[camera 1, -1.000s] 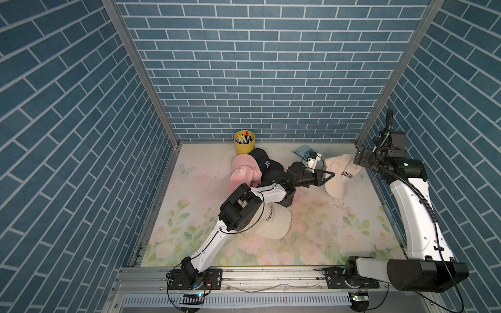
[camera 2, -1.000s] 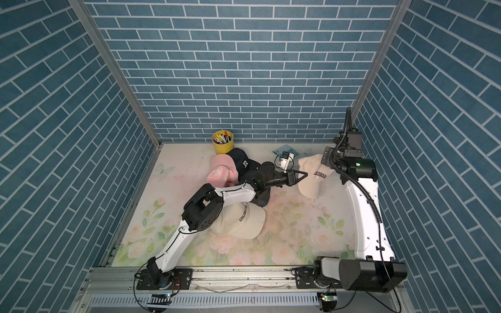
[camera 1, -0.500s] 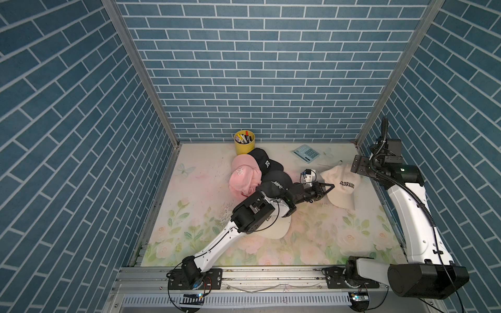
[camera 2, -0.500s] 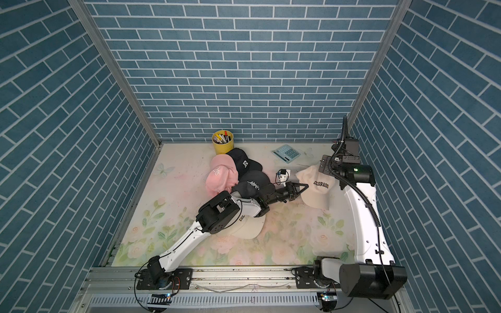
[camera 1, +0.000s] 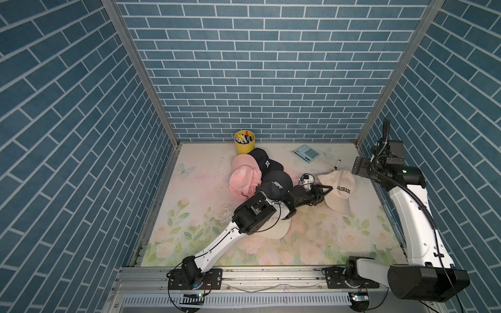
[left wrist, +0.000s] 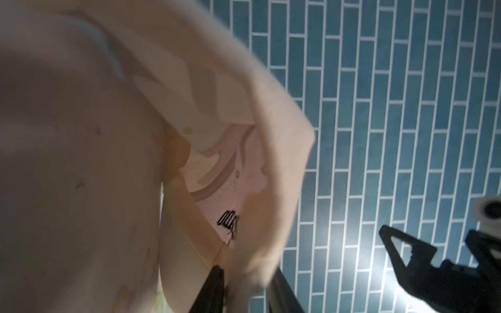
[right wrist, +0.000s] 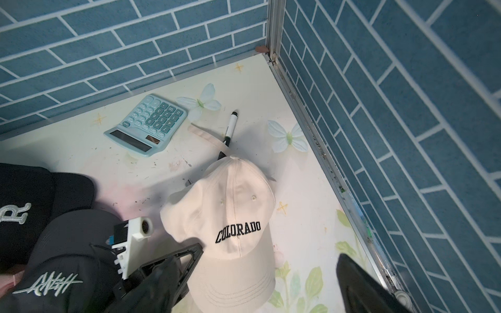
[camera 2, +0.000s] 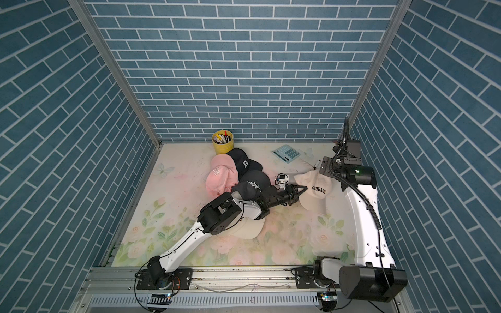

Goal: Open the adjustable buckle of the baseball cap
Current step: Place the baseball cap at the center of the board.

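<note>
The cream cloth baseball cap [camera 1: 339, 189] lies by the right wall [camera 1: 433, 135], long way back to front, brim toward the front rail [camera 1: 271, 273]. The left gripper [camera 1: 324, 191] has the cap's edge between its 2 jaws; pinched or loose, I cannot tell. The right gripper [camera 1: 362, 168] hangs open. Bare floor [camera 1: 311, 238] lies past the brim.

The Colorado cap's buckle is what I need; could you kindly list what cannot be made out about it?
1. Buckle: hidden behind the Colorado cap crown in both top views; the right wrist view shows only a strap trailing behind it.
2. Left fingers: cut off by the left wrist view's edge, with blurred fabric between them; whether they grip the cap is unclear.
</note>
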`<state>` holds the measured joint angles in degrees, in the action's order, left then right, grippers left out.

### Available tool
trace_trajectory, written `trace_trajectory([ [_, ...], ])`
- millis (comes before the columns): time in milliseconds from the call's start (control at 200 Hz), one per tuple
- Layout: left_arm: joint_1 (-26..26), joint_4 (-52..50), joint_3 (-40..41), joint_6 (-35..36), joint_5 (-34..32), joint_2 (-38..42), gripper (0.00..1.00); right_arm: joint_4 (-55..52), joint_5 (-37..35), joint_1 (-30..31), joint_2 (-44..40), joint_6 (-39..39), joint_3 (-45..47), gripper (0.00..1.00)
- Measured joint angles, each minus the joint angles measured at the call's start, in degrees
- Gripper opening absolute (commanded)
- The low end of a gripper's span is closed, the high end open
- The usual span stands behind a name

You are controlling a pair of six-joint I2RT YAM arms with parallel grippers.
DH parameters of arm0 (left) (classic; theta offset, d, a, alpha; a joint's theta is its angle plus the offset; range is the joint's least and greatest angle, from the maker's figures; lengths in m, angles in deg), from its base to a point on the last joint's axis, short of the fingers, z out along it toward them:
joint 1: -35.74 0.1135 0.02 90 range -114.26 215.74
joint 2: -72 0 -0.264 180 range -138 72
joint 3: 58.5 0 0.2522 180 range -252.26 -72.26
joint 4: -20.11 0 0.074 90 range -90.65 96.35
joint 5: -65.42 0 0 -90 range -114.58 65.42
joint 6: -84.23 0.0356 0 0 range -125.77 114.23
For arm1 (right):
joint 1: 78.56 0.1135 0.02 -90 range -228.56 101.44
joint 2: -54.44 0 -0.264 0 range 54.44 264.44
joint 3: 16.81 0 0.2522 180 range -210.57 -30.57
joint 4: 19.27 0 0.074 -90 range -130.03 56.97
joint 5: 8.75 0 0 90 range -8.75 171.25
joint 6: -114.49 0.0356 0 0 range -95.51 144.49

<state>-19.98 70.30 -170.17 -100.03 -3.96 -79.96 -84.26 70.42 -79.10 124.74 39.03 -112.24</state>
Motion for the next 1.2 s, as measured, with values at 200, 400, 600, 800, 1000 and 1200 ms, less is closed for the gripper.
trace_trajectory([
  [200, -0.4, -1.1, 2.5, -1.4, -0.1, 0.8, 1.00, 0.2, 0.7, 0.0, 0.0, 0.0, 1.9, 0.91],
  [400, -0.5, -19.8, 3.6, 0.4, 0.7, 7.9, 1.00, 0.3, 1.2, -0.3, 0.4, -0.1, 4.2, 0.91],
  [600, -0.2, -42.9, 3.0, 6.5, -0.6, 14.9, 1.00, 1.6, 2.1, -0.3, 0.8, 0.0, 5.5, 0.92],
  [800, 0.0, -59.1, 1.1, 11.5, -4.7, 20.9, 1.00, 2.6, 2.7, -0.3, 0.8, 0.0, 6.7, 0.91],
  [1000, 0.0, -70.2, -3.4, 17.6, -9.9, 23.8, 1.00, 2.8, 3.5, -0.3, 0.2, -0.1, 7.6, 0.90],
  [1200, 0.0, -79.8, -11.6, 27.6, -16.8, 25.9, 1.00, 2.7, 7.9, -0.2, -1.6, -0.3, 8.1, 0.87],
])
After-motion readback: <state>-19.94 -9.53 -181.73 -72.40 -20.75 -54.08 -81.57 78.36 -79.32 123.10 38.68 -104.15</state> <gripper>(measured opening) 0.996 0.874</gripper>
